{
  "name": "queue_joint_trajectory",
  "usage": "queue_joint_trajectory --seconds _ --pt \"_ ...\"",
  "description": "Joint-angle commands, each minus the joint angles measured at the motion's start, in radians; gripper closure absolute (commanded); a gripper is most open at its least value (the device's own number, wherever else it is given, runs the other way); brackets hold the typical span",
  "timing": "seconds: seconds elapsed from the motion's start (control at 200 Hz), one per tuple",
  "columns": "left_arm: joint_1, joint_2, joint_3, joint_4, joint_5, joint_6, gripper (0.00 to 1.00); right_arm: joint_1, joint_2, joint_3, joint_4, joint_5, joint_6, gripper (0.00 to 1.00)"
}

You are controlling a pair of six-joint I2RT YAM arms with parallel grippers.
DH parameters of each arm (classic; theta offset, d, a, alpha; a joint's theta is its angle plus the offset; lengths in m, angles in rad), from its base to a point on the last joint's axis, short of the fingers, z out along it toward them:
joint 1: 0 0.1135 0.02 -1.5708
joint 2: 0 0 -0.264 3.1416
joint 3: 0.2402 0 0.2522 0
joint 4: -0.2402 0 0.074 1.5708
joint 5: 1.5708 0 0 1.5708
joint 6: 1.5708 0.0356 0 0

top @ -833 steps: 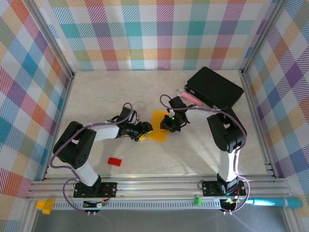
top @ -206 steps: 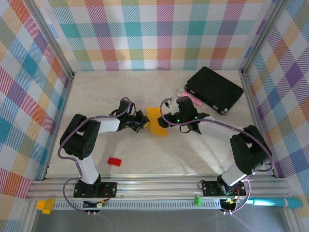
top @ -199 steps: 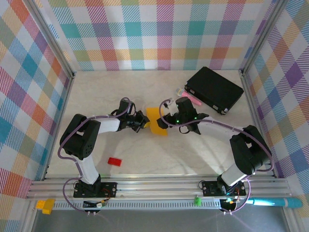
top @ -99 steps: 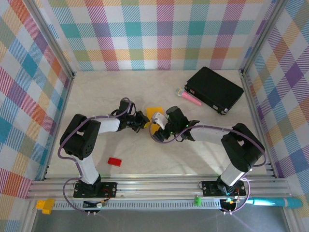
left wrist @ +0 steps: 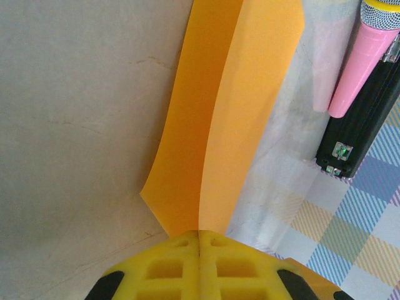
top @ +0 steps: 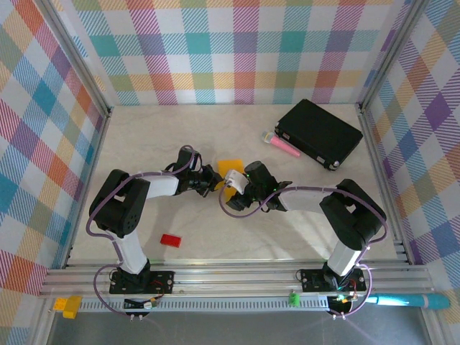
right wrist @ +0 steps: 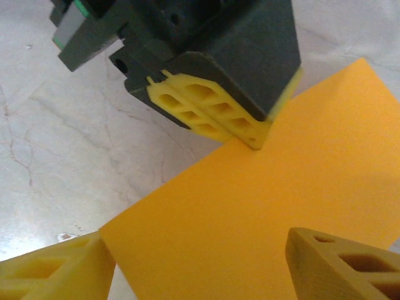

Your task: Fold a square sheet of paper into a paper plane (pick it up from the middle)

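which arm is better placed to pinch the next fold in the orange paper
Probably right. The right arm has jaws open astride the orange paper, free to pinch it; the left arm has jaws shut on its edge, holding it.

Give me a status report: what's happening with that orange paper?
Left tool shut on paper edge. Right tool open, facing it. Nothing in the way.

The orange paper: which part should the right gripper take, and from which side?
Likely the free edge nearest the right gripper, opposite where the left gripper pinches it, coming from the right arm's side. The orange paper is thin and creased, so open jaws can slide over that edge.
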Motion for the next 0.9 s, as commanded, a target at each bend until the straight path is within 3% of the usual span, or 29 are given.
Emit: queue_joint_trajectory --seconds 0.0,0.505,0.73,0.9 --pt "-0.01 0.007 0.001 0.018 0.014 -0.024 1.0 0.006 0.011 -0.012 0.042 0.036 -0.031 0.34" --pt "-0.01 0.008 -0.004 0.018 0.017 -0.023 1.0 0.006 0.001 -0.008 0.001 -0.058 0.005 0.62" --pt "-0.006 -0.009 -0.006 -0.002 0.012 -0.013 1.0 0.006 0.012 0.02 -0.045 -0.106 0.019 0.86" --pt "0.037 -0.077 -0.009 -0.103 -0.027 0.054 0.8 0.006 0.003 0.029 -0.076 -0.118 0.067 0.96"
